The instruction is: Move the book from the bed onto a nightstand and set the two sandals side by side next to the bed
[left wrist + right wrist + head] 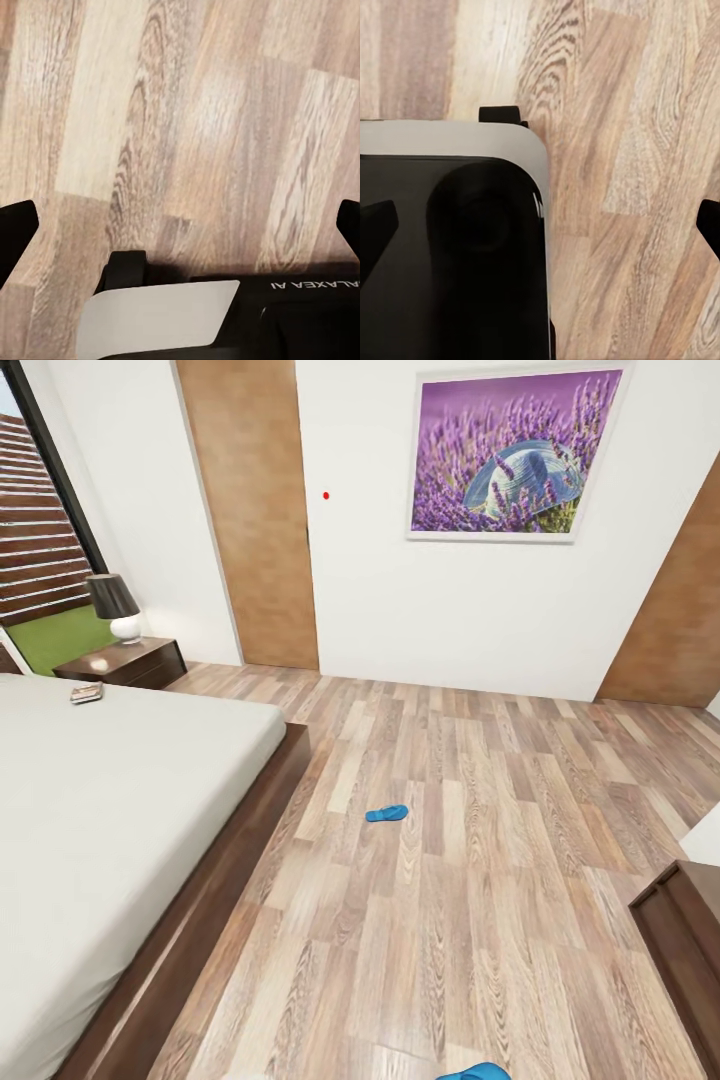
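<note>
At far left in the head view, a tall dark-framed window (40,510) with a slatted fence and grass behind it. Just below, a nightstand (125,662) of dark wood against the wall, carrying a lamp (115,606) with a black shade and white base. Close beside it, the bed (110,830) with its light grey mattress and dark brown frame, filling the left side. On the mattress near the nightstand corner, the book (87,693), lying flat.

Further right, on the wood-plank floor (480,880), one blue sandal (386,813), well apart from the bed frame. At the bottom edge, a second blue sandal (475,1072), cut off by the frame. On the white wall above, a picture of lavender with a hat (510,452). At far right, the corner of a dark brown dresser (685,950).

Left gripper (180,229) over bare floor, fingertips (15,229) spread wide at both edges, grasping nothing. Right gripper (540,229) likewise released, fingertips (710,225) wide apart above the robot's base (450,247).
</note>
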Controlling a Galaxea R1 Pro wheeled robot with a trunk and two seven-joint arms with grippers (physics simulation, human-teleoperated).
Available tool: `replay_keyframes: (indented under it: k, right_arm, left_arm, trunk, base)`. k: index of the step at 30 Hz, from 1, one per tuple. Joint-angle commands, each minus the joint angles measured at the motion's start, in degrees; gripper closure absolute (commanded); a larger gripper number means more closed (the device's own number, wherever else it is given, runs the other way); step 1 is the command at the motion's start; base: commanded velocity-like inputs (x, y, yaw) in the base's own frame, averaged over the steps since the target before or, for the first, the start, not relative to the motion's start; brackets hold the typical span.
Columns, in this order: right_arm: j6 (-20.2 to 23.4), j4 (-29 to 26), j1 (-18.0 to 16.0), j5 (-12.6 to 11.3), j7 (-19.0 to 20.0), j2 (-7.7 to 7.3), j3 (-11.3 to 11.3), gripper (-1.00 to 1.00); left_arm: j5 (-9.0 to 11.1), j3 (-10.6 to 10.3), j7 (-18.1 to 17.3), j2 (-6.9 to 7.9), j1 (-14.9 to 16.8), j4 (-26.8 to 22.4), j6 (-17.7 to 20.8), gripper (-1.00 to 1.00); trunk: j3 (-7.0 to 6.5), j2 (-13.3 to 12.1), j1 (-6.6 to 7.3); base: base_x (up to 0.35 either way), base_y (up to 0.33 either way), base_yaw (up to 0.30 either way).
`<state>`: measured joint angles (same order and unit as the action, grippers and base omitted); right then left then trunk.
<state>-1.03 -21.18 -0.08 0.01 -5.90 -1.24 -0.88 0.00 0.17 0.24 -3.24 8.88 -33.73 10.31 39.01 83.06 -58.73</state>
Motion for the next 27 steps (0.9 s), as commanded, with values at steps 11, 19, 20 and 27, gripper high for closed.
replay_keyframes:
  k: [11, 19, 20, 27]
  right_arm:
    - [-0.1, -0.3, 0.0, 0.0, -0.2, 0.02, -0.1, -1.0]
    - [-0.2, -0.7, 0.0, 0.1, -0.5, -0.67, -0.4, -1.0]
    - [-0.2, -0.7, 0.0, 0.1, -0.5, -1.2, -0.5, -1.0]
    - [-0.3, -2.6, 0.0, 0.1, -0.5, -3.57, -0.6, -1.0]
  left_arm:
    - [0.0, 0.0, 0.0, -0.01, 0.0, -0.1, 0.3, -1.0]
    - [1.5, 0.1, -0.2, -2.38, 0.4, -6.2, 0.8, -1.0]
    - [2.9, 0.1, -0.1, -2.92, 0.5, -8.8, 1.9, -1.0]
    - [13.5, 0.1, -0.3, -3.68, 3.4, -22.0, 17.2, -1.0]
  trunk:
    - [0.04, 0.0, 0.0]
    - [0.04, 0.0, 0.0]
    - [0.04, 0.0, 0.0]
    - [0.04, 0.0, 0.0]
  base:
    - [0.0, 0.018, 0.0]
    - [0.0, 0.0, 0.0]
    - [0.0, 0.0, 0.0]
    - [0.0, 0.0, 0.0]
